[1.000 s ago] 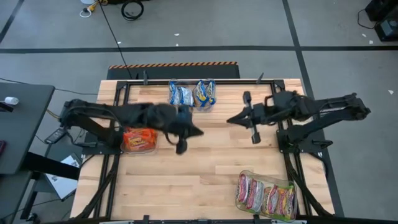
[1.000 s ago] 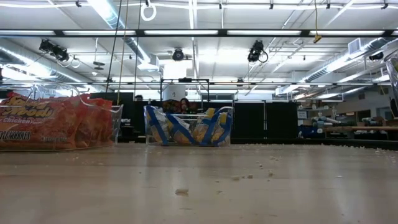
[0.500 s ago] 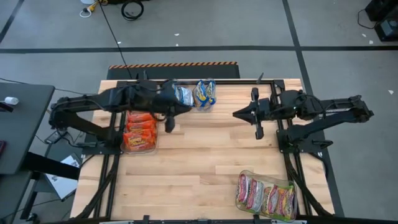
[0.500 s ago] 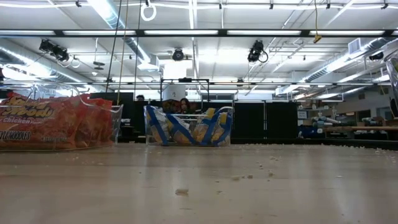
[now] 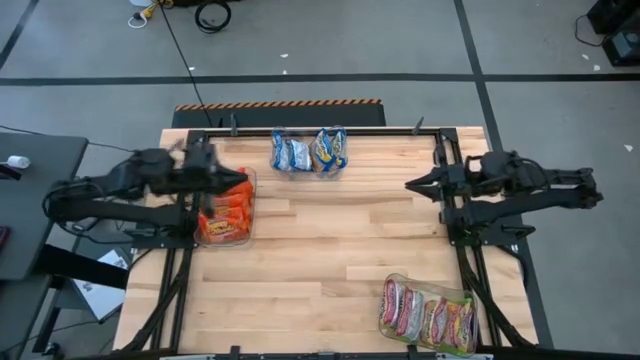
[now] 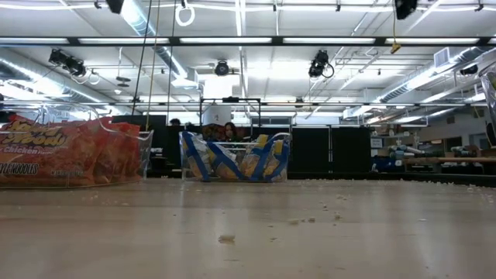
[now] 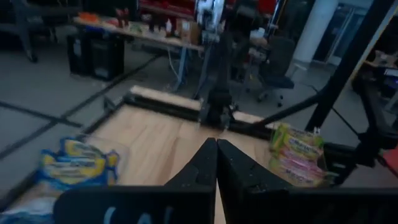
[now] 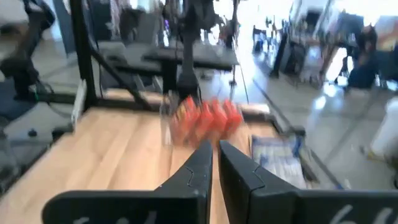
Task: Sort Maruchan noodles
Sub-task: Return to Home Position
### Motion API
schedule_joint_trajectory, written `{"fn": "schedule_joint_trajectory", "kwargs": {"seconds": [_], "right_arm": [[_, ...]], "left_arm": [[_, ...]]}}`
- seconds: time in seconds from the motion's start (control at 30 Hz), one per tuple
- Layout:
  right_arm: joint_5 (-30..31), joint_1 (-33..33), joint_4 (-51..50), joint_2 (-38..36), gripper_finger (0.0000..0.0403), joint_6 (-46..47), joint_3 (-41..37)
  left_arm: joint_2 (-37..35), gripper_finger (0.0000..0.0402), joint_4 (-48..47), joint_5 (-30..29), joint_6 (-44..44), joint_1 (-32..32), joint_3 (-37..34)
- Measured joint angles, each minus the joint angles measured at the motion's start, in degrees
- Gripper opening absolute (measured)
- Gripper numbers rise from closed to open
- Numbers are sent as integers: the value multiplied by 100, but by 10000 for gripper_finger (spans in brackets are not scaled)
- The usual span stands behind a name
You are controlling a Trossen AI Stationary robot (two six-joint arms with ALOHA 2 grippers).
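**Three bins of noodles, both grippers up by the bench's side edges**

Nearest to us, at the near right corner of the bench [image 5: 320,250], the green-and-pink packets [image 5: 428,315] lay packed side by side in the near bin [image 5: 388,283], a clear one set slightly askew to the bench's edge.

Farther back, along the left edge about halfway up the bench, we saw the orange packets [image 5: 224,214] stacked in the left bin [image 6: 147,155], also clear. From table height their printed faces pressed against its wall.

Above the far end of that bin hung the left gripper [image 5: 240,180], its arm folded back beyond the left edge. In its wrist view the two fingers [image 7: 202,163] met at the tips with nothing between them.

At about the same depth, just inside the right edge, the right gripper [image 5: 412,185] pointed inward over bare wood. Its fingers [image 8: 200,163] were drawn together, with only a thin slit left at the tips, and they gripped nothing.

Farthest off, at the middle of the far edge, the blue-and-yellow packets [image 5: 310,152] stood in two bunches in the far bin [image 6: 186,151], well apart from both grippers.
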Motion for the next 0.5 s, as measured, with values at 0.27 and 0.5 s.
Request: {"fn": "schedule_joint_trajectory", "kwargs": {"seconds": [0.27, 0.5], "right_arm": [[130, 7, -779, -732, 33, 132, -90], [-526, 2, -201, -1142, 34, -72, -562]], "left_arm": [[-1556, 11, -1039, -75, -266, -48, -236], [-2281, 11, -1412, 618, 392, -48, -234]]}}
